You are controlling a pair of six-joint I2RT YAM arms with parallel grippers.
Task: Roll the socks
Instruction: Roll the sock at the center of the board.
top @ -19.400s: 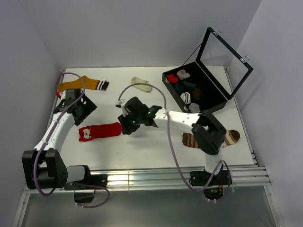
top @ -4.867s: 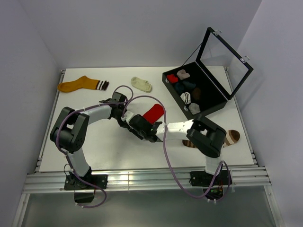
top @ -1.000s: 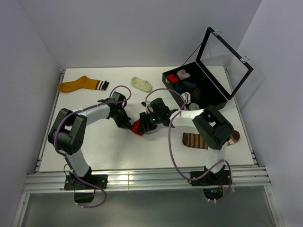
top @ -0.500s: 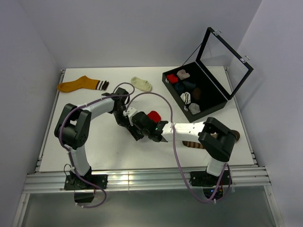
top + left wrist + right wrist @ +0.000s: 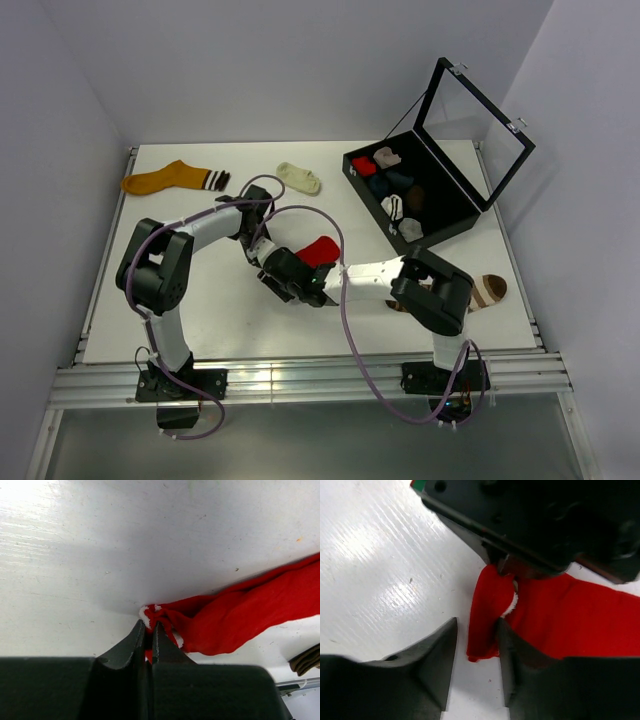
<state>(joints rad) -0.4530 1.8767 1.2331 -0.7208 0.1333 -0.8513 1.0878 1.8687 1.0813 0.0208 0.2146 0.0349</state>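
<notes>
My left jaws clench the red sock [image 5: 235, 615] by its tip, on the desk [image 5: 200, 310] near-left of the black case [image 5: 420, 195]; my right jaws gape astride its fold, and closing off-centre might pinch one layer, slackening the roll.

Red sock [image 5: 235, 620]: soft knit cloth, matt, faintly fuzzy; white fleecy trim at bunched end. Table [image 5: 75, 540]: hard white top, smooth, semi-gloss, fine scratches and streaks of glare. Left gripper [image 5: 149, 626], right gripper [image 5: 476, 630]: black plastic fingers, smooth, matt. Mustard sock [image 5: 160, 180], cream sock [image 5: 298, 178], brown striped sock [image 5: 490, 290]: matt knit fabric. Case [image 5: 450, 225]: black shell, dull finish; lid panel [image 5: 475, 105] clear, glossy. Arm links [image 5: 375, 272]: white glossy plastic. Cables [image 5: 345, 320]: shiny purple sheath.
</notes>
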